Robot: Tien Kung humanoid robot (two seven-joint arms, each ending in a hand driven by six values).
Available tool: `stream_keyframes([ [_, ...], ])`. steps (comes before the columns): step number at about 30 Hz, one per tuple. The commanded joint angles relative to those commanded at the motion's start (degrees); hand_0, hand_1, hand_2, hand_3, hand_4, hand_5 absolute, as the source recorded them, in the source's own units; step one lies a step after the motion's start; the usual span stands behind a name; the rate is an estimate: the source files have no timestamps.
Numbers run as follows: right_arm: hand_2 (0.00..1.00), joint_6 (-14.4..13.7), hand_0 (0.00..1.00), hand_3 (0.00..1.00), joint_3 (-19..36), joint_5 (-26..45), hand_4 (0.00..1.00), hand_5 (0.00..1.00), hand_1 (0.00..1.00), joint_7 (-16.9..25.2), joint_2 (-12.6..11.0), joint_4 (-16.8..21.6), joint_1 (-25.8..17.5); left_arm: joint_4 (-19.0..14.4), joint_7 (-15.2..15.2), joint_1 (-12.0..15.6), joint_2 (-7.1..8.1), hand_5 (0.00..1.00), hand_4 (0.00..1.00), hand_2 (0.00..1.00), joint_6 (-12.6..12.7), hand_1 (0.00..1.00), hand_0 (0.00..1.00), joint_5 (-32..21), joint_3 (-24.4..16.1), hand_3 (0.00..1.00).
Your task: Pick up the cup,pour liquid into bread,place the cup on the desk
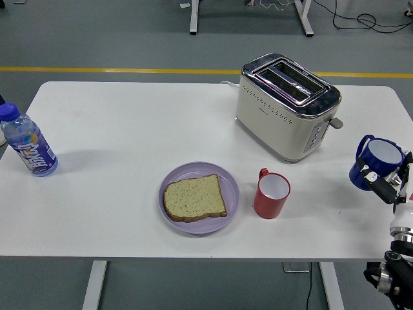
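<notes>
1. The right hand point(386, 187) at the table's point(116, 116) right edge seems wrapped around a blue cup point(376, 160).
2. Bread point(194, 197) lies on a purple plate point(199, 197), a red mug point(271, 194) just beside.

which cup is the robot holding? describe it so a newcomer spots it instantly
Start at the toaster near the table's far right. To its right, by the table's right edge, the right hand grips the blue cup with a white inside. The other cup is red and stands free beside the plate.
</notes>
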Motion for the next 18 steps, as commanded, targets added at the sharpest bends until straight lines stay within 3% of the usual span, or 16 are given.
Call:
stream_keyframes([
  [18,0.434,0.0,0.301,0.448,-5.6,2.8,0.673,0.089,0.272,0.0,0.4,-5.1,2.2,0.0,-0.1,-0.2,0.00,0.998,0.251,0.698,0.0,0.683,0.679,-0.3,0.1,0.542],
])
